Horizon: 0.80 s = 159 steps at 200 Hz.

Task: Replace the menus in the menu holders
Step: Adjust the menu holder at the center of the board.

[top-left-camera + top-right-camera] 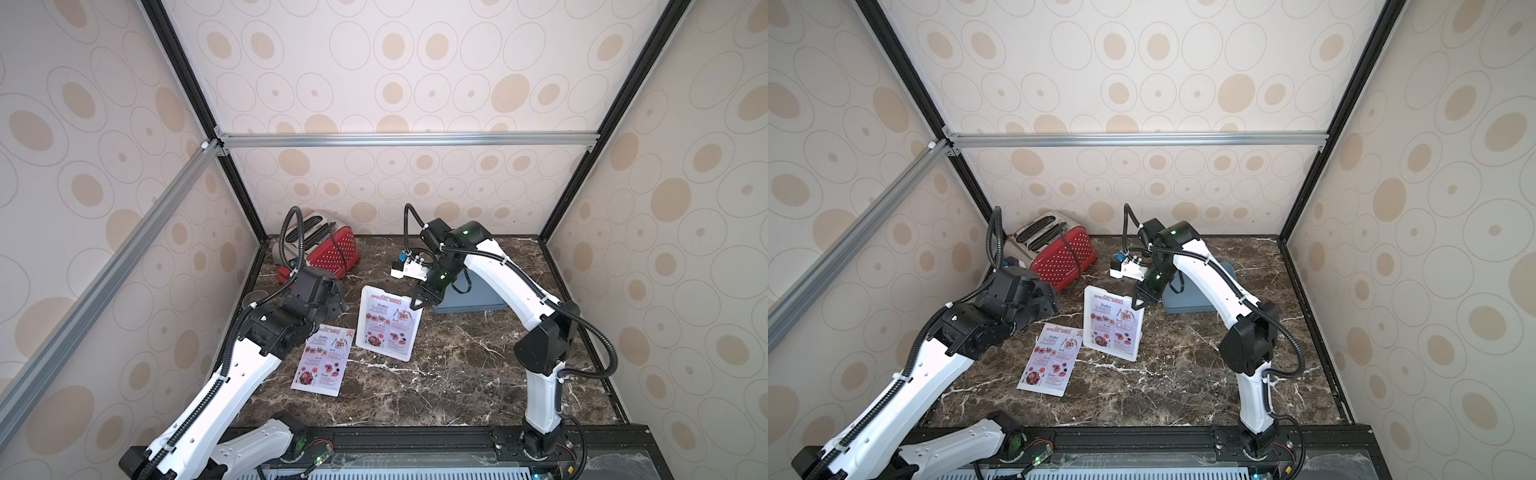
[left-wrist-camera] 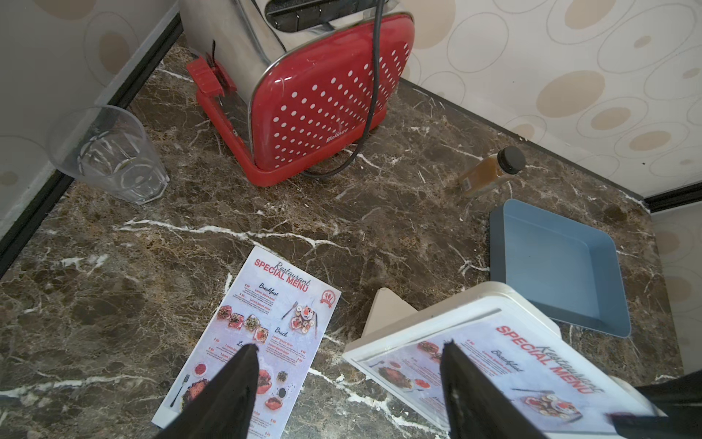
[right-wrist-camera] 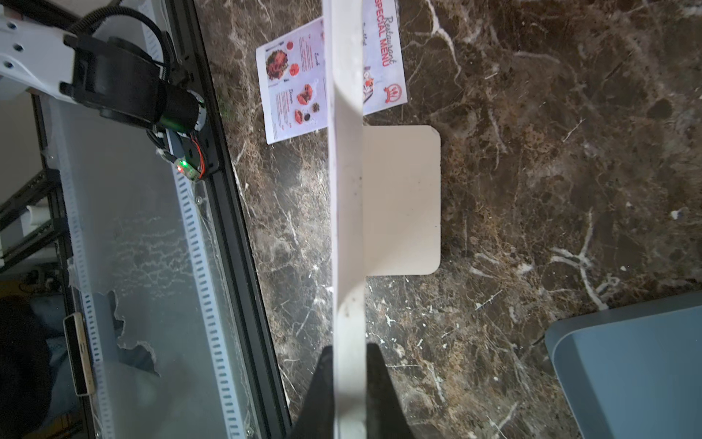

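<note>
The upright white menu holder point(image 1: 384, 332), displaying "Restaurant SPECIAL MENU", is pinched at its top edge by the right gripper point(image 1: 417, 306). A matching flat white paper menu point(image 1: 323, 360) beside it is overhung by the empty, wide-spread left gripper point(image 2: 350, 346).

Top views high, wrist views close; all share menu holder point(image 1: 384, 349).
</note>
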### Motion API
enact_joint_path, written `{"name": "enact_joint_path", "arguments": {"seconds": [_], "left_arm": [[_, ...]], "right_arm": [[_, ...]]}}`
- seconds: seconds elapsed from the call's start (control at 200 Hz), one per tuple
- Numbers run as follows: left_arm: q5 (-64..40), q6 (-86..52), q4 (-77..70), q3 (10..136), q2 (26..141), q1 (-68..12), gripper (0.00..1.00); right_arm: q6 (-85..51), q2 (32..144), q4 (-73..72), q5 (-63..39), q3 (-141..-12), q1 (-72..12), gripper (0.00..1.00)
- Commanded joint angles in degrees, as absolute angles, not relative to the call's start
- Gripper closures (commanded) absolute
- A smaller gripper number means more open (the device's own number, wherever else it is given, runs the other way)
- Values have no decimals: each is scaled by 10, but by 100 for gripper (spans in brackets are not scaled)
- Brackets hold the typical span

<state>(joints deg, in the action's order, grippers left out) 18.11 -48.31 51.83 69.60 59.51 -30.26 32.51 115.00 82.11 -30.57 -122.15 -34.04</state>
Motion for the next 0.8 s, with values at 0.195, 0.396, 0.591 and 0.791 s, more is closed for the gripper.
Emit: {"name": "enact_joint_path", "arguments": {"seconds": [0.195, 0.396, 0.591, 0.791], "left_arm": [[194, -466, 523, 685, 597, -299, 26], [195, -465, 520, 679, 601, -299, 26], [199, -467, 519, 673, 600, -299, 26], [210, -464, 517, 671, 598, -299, 25]], "right_arm": [[428, 1160, 854, -297, -1233, -335, 100], [443, 1175, 857, -287, -1231, -337, 100], [441, 1179, 850, -268, -1230, -339, 82], [428, 1150, 836, -265, -1241, -343, 52]]}}
